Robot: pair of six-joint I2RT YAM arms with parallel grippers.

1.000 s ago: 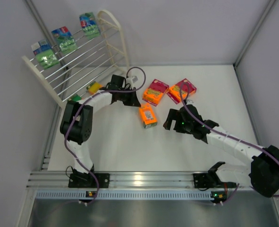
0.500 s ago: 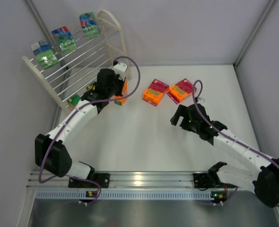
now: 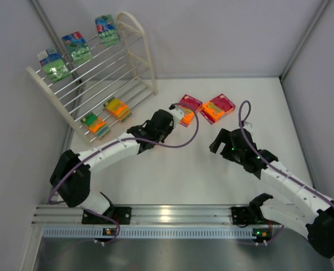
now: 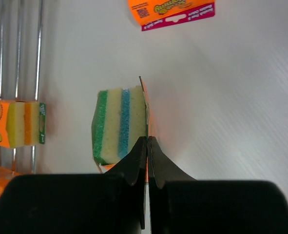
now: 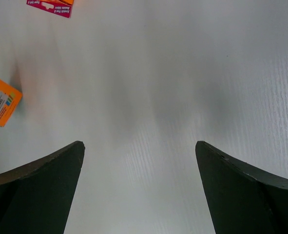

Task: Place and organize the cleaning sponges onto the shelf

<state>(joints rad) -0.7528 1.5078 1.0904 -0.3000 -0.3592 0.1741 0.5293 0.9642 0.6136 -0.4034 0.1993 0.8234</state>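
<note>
Though our left hand has swung back from the ten-o'clock shelf, it stays clenched on an orange pack near the middle of the bench, still unshelved. Our right hand hangs released.

Left hand clamped, right hand spread wide

Robot test cell in a laboratory, by every sign. Boxed in by plain pale grey wall panels set between silver aluminium corner posts. Floored with a bare white tabletop. Fronted by a ribbed aluminium rail, with two white-and-black jointed robot arms bolted along it.
</note>
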